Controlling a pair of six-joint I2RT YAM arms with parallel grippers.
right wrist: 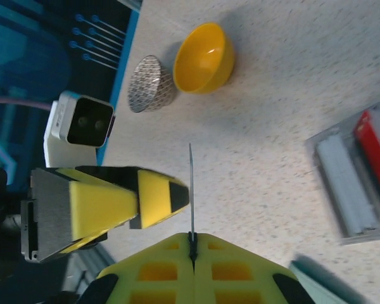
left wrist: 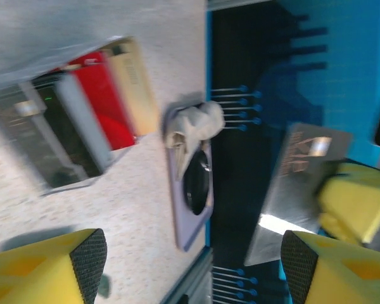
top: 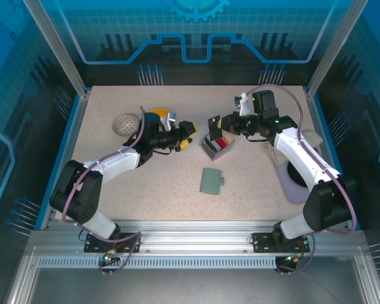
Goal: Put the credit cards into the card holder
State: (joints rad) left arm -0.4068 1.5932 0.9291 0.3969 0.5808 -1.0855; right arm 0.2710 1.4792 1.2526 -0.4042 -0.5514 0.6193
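You have the credit cards (left wrist: 104, 101) in red, tan, grey and black, and the card holder (top: 211, 182) grey-green on the beige speckled desk (top: 164, 183). The bowl (right wrist: 202, 57) is yellow; the left tool (left wrist: 193, 269) is yellow with black pads (left wrist: 88, 263).

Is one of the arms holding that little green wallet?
No, the card holder lies flat on the table, apart from the left gripper and the right gripper.
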